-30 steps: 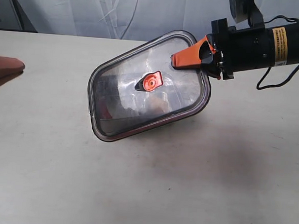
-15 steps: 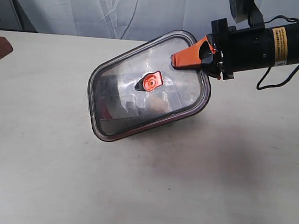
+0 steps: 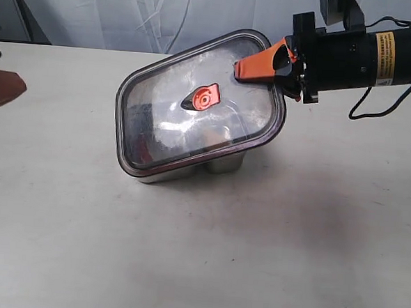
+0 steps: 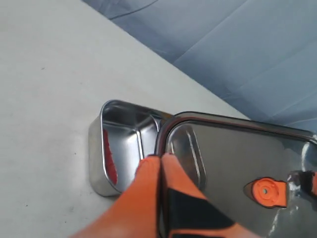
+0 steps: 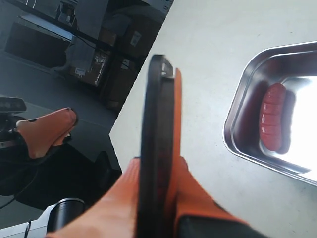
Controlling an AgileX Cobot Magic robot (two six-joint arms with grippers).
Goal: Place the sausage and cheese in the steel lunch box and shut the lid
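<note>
Exterior view showed the right pincer (image 3: 244,71) clenched on the rectangular dark smoky translucent lid (image 3: 162,120), pinching its rim at the lid's 2 o'clock corner. The lid hung tilted over the shiny rectangular stainless steel lunch box (image 3: 222,164), whose wall peeked out at the lid's 5 o'clock side. Whether lid and box touched could not be told. From the right wrist camera, the small glossy red sausage (image 5: 274,116) lay inside a compartment of the box, apart from the pincer. The left pincer (image 3: 1,89) sat at the 9 o'clock edge of the pale table (image 3: 290,257), well apart from the box, its tips pressed together on nothing.
</note>
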